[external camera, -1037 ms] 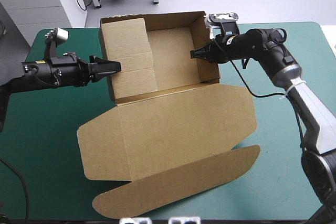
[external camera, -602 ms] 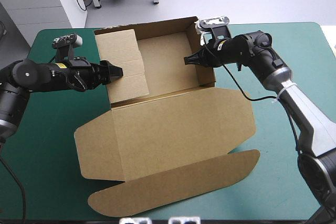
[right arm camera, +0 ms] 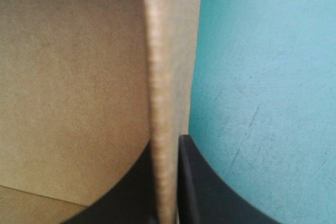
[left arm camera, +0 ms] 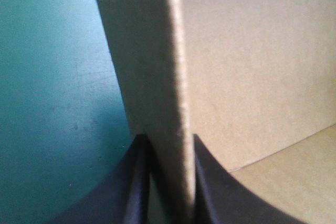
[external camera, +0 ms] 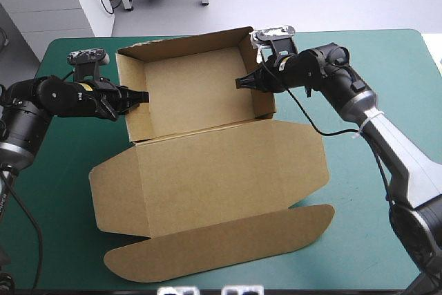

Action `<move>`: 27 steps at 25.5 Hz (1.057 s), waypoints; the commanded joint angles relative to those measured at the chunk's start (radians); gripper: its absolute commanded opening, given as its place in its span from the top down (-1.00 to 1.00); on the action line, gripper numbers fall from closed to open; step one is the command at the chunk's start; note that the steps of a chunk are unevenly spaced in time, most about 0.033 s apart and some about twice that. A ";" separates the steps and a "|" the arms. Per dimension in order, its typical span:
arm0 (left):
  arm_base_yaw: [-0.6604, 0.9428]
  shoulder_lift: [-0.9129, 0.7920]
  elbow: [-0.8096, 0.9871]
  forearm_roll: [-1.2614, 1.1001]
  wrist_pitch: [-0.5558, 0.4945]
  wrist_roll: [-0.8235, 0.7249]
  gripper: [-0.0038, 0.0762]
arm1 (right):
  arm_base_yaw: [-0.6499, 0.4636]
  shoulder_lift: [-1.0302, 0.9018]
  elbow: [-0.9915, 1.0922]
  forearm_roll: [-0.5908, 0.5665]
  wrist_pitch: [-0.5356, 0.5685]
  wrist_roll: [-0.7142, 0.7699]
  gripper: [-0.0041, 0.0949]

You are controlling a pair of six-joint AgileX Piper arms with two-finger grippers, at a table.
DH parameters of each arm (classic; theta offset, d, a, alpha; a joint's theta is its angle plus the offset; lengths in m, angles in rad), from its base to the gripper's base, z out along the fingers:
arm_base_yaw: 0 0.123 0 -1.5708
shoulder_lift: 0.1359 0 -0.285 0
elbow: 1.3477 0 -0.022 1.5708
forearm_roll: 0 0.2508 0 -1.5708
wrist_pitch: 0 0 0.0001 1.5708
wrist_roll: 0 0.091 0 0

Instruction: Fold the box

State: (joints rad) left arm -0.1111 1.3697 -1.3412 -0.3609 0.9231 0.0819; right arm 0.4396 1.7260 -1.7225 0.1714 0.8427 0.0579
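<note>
The brown box stands as an open tray on the far half of the table, its walls raised. Its lid lies flat toward the near edge, ending in a long rounded flap. My left gripper is at the tray's left wall. In the left wrist view the wall runs edge-on between the black fingers of that gripper, which is shut on it. My right gripper holds the top of the right wall. The right wrist view shows this gripper shut on the wall's edge.
The lid's rounded flap reaches close to the table's near edge. Teal-green cover shows to the right of the box and a narrower strip to its left, under my left arm.
The panel that lay inside the tray on the left has swung up against the left wall. My left gripper has shut on that wall. The whole box has slid left.
</note>
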 commanded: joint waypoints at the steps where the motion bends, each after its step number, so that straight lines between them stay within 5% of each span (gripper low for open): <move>1: -0.005 -0.021 -0.029 0.001 -0.050 0.013 0.92 | 0.013 -0.059 -0.035 0.080 -0.023 -0.013 0.94; 14: -0.005 0.009 -0.030 0.137 0.051 -0.112 0.92 | 0.013 -0.035 -0.035 0.034 0.066 0.013 0.94; 27: -0.164 0.167 -0.083 0.223 0.064 -0.167 0.92 | 0.013 -0.022 0.016 -0.186 0.283 0.081 0.95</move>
State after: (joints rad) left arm -0.2501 1.5273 -1.3616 -0.1966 1.0361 -0.1100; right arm 0.4583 1.7610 -1.7135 0.0214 1.1011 0.1775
